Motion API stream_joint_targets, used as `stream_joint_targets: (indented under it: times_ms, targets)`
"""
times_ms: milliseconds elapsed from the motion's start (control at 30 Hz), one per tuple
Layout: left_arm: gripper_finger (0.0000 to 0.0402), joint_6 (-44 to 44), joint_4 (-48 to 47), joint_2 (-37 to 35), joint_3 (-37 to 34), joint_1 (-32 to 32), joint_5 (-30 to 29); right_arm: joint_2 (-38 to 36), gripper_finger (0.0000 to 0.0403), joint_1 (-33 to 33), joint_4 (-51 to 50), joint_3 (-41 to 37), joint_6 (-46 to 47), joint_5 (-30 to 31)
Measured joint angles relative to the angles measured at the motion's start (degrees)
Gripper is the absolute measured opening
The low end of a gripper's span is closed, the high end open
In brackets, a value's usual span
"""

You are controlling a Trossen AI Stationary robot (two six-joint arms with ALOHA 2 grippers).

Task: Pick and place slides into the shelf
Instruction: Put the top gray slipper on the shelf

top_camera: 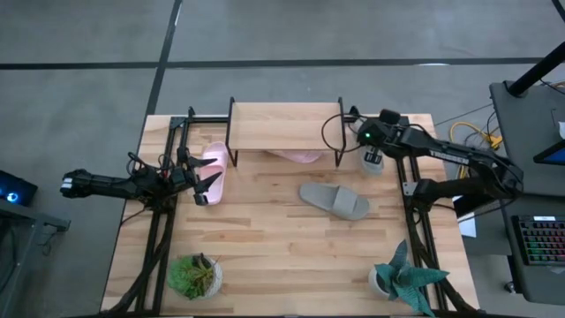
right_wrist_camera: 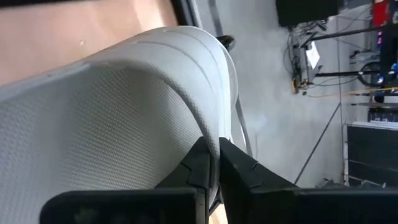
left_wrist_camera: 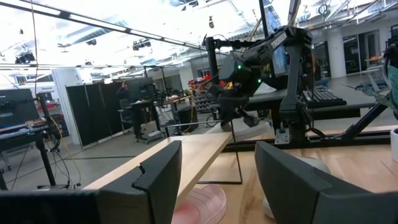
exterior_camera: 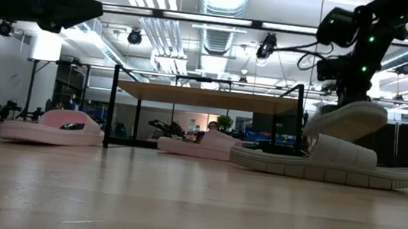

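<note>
The shelf [top_camera: 284,126] stands at the table's far middle. My right gripper [top_camera: 372,161] is shut on a pale grey slide [exterior_camera: 346,119], held in the air just right of the shelf. The other grey slide [top_camera: 334,200] lies flat on its sole mid-table. One pink slide [top_camera: 214,168] lies left of the shelf. The other pink slide [top_camera: 296,156] lies under the shelf's near edge. My left gripper [top_camera: 208,184] is open and empty, high above the left pink slide. My right gripper pinches the edge of the grey slide's wide strap [right_wrist_camera: 214,140] between its two fingers. The fingers come from above, pointing down. The slide hangs tilted below them, lifted clear of the table.
A green potted plant [top_camera: 194,276] stands at the near left and a teal-leaved one [top_camera: 402,278] at the near right. The arms' black frames run along both table sides. Bare table shows between the plants.
</note>
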Motion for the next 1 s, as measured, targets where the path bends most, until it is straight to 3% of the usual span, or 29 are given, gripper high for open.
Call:
stream_joint_targets:
  times_ms: [467, 1000]
  targets:
    - [0.019, 0.0, 0.02, -0.01, 0.0, 0.0, -0.01, -9.04, 0.0013, 2.24, 0.14, 0.04, -1.07, 0.15]
    - [0.019, -0.01, 0.03, -0.01, 0.0, 0.0, -0.02, -13.24, 0.0013, 2.53, 6.51, 1.03, -2.13, 0.22]
